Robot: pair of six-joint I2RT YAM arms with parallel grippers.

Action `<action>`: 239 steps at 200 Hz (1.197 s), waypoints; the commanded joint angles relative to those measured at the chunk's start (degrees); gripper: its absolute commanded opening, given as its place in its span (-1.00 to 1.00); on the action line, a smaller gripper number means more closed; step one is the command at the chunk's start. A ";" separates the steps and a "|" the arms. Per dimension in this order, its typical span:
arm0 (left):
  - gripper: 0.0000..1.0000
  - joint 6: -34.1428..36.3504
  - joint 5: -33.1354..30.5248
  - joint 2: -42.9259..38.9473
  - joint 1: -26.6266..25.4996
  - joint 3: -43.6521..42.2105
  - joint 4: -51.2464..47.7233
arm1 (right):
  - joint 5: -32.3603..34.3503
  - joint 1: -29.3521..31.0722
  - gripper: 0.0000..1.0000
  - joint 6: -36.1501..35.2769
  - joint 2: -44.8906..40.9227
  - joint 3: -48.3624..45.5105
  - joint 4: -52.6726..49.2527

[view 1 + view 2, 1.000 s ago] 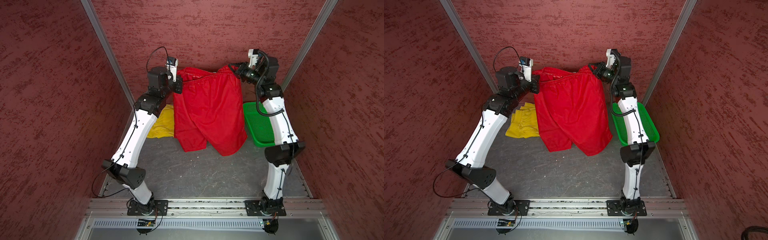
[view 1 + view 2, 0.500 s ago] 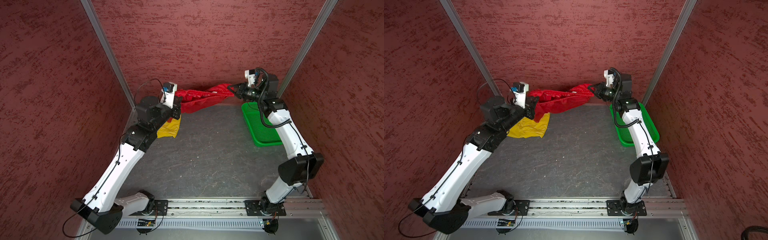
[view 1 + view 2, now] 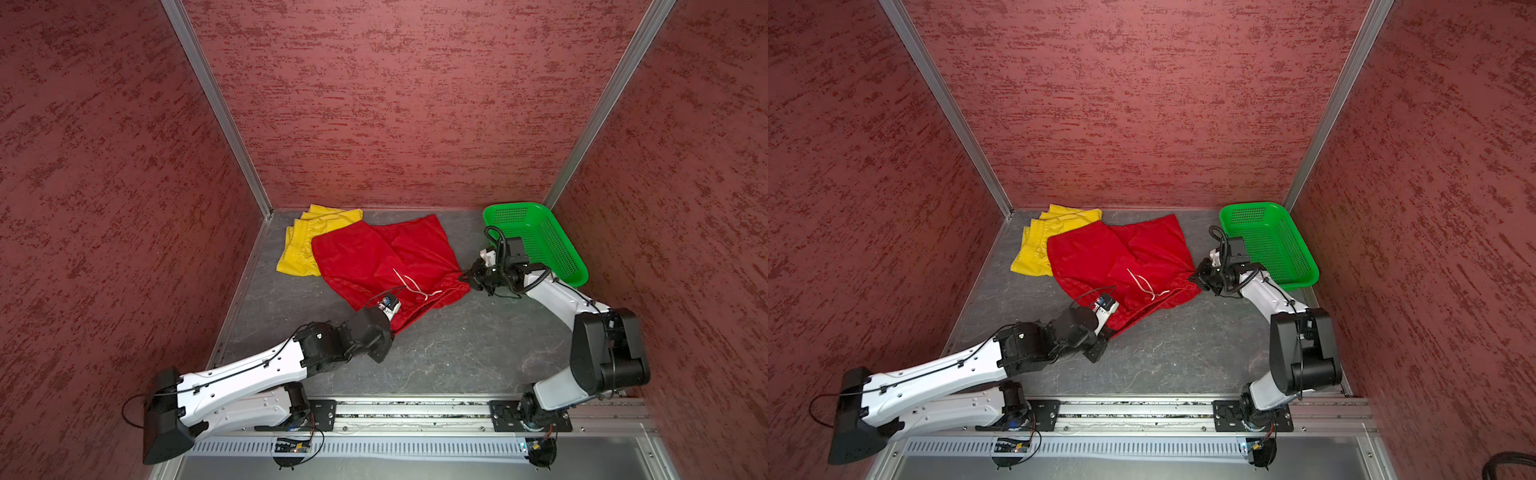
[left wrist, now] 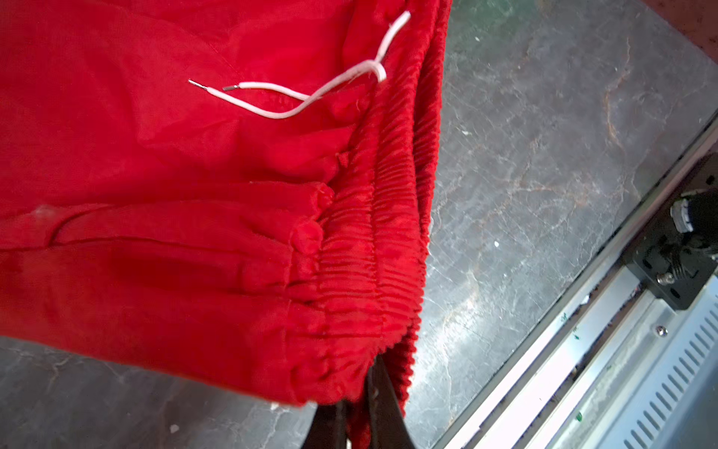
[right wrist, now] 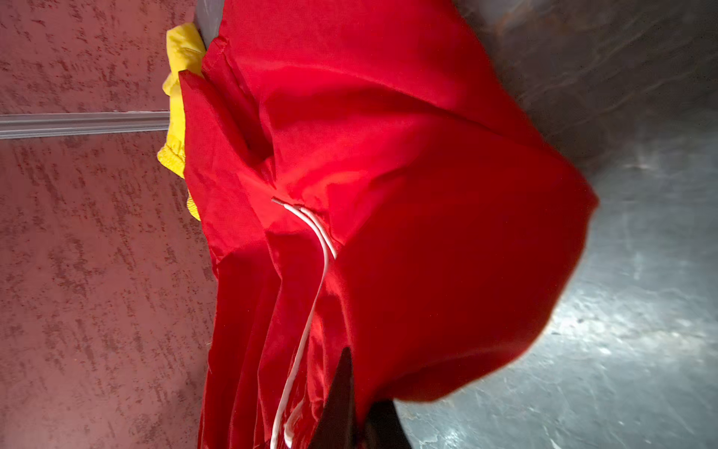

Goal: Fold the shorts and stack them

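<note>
Worktop [image 3: 457, 353], grey and veined, carries the red mesh shorts [image 3: 374, 257] only partly laid down, one leg overlapping the bright yellow fabric shorts [image 3: 299, 249] near the back-left corner. Left gripper [image 4: 355, 406] pinches one waistband end, right gripper [image 3: 466, 277] pinches the other, near the green perforated plastic basket [image 3: 552, 249]. White drawstring [image 3: 411, 286] lies loose. Waistband possibly lifted slightly there.

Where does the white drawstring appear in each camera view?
In a top view: drawstring near the middle, by the waistband edge.
In a top view: drawstring likewise.
Left wrist: drawstring beside the gathered waistband.
Right wrist: drawstring along the folds.
Shared landmark: red shorts beneath it.
</note>
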 commanded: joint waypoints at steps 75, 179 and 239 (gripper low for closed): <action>-0.01 -8.41 -7.79 21.08 -23.27 0.96 12.64 | 19.05 -0.79 -0.23 -11.90 -7.83 -0.96 -4.00; 0.70 -20.45 -13.05 1.10 -13.27 -0.56 5.20 | 12.23 9.61 0.23 -0.09 -33.86 -16.21 3.03; 0.83 -18.84 0.26 -25.86 23.39 -8.17 -6.20 | 21.61 38.02 0.27 16.20 -28.77 -26.62 16.31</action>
